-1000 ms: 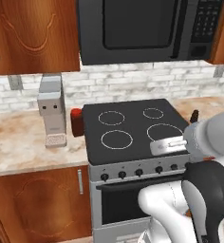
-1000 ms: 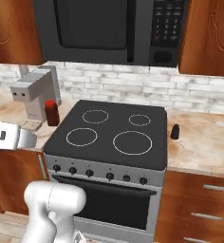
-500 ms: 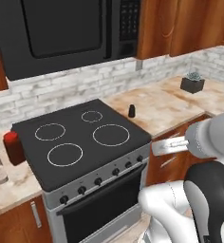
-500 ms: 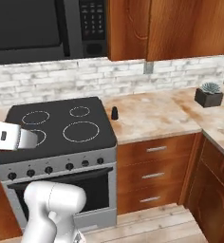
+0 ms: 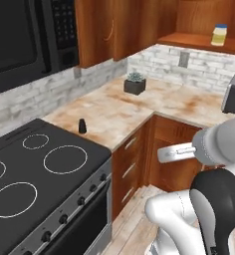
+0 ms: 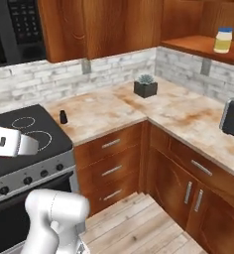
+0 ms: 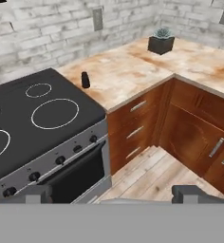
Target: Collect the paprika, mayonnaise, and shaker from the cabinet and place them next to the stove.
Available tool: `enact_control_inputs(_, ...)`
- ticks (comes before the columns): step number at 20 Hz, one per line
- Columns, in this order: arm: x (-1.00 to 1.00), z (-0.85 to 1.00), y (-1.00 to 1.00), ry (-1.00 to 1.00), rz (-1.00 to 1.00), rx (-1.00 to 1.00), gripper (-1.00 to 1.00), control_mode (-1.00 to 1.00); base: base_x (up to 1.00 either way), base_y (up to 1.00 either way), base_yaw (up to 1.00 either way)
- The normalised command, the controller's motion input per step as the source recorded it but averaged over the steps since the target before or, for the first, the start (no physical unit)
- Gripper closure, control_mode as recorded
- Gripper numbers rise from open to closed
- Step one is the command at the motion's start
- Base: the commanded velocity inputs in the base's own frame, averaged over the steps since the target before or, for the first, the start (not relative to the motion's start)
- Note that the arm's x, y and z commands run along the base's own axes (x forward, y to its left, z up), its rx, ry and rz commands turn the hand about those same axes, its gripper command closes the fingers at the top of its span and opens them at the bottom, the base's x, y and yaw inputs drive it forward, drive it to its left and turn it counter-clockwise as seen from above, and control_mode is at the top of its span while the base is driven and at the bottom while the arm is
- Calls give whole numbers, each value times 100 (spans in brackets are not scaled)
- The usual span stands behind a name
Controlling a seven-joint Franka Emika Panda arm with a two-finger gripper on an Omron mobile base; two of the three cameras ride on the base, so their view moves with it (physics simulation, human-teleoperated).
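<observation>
While the base faced the corner, hazards ran thus:
stove (image 5: 45,174): its edge sat close beside the arm, so a wide swing could clip it.
shaker (image 5: 82,125): stood on the bench (image 6: 109,111) just beside the stove, light enough to topple.
claw (image 7: 114,195): fingers apart, empty.
mayonnaise (image 6: 222,40): stood on the cabinet (image 6: 198,44) shelf, well apart; a long reach could tip it.
</observation>
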Motion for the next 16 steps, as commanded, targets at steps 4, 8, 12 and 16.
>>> enact_control_inputs(4,0,0,0,0,0,0,-100,100,9,-50,-56)
enact_control_inputs(8,0,0,0,0,0,0,-100,100,8,-58,-56)
enact_control_inputs(12,0,0,0,0,0,0,-100,100,15,-49,-54)
enact_control_inputs(16,0,0,0,0,0,0,-100,100,37,-15,-52)
